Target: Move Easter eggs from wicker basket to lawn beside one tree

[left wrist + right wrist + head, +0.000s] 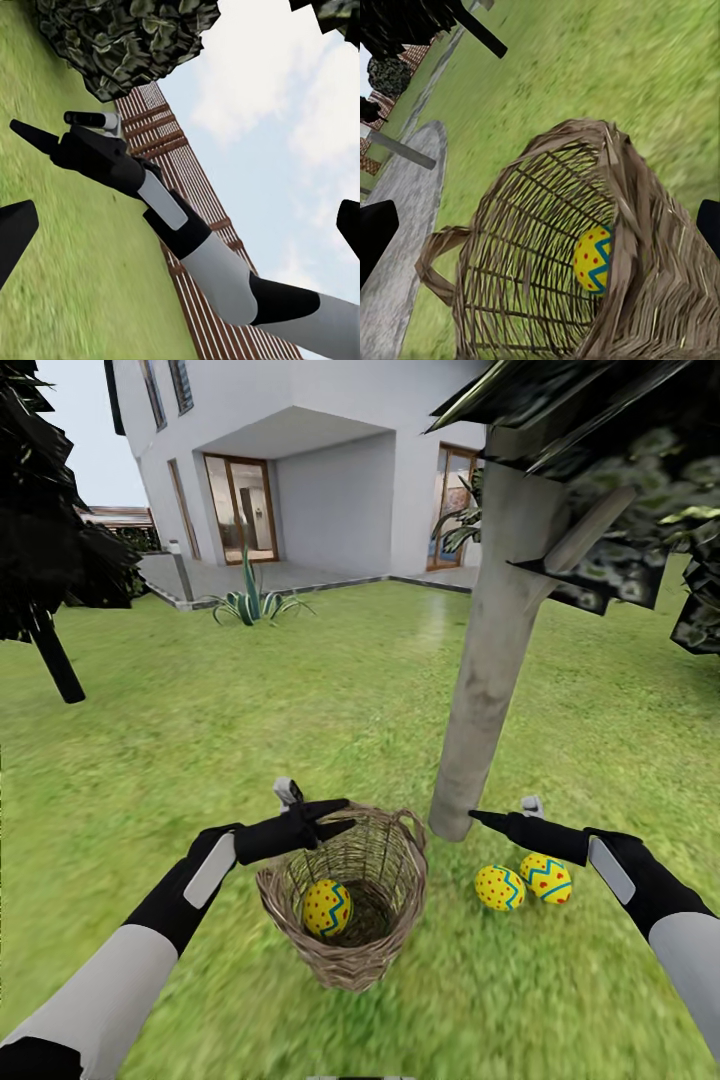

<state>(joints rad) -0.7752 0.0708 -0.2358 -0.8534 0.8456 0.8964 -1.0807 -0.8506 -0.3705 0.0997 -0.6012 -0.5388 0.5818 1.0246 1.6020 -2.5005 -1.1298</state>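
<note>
A: Two eggs are out already. One (pixel 499 887) and the other (pixel 545 877) lie touching on the grass (pixel 250 700), just beside the foot of the pale trunk (pixel 495 660). Third egg (pixel 327 906) is in the basket (pixel 385 950), low against the left wall.

B: So last pick. Which arm?

A: Left claw (pixel 340 816) hovers over the basket's far rim, pointing right. Looks empty, fingers wide apart by the look of it. Right claw (pixel 482 819) sits near the trunk base, above the two eggs; its tips (pixel 375 240) frame the wrist view wide apart, so spread and holding nothing.

B: Left's closer then.

A: Yeah, imo. Needs to tip down and go in from above, not sideways, or it'll snag the weave or shove the basket over. Stay open wide, egg's round and will roll off a shallow pinch. Aim across the middle band.

B: Basket's light, prob shifts.

A: Right, so lift straight up, clear the rim and the loop handle (pixel 412 822), then swing right. Set it on the grass next to the other two, near side of the trunk, w/o knocking them. Low release so it doesn't roll off.
</note>
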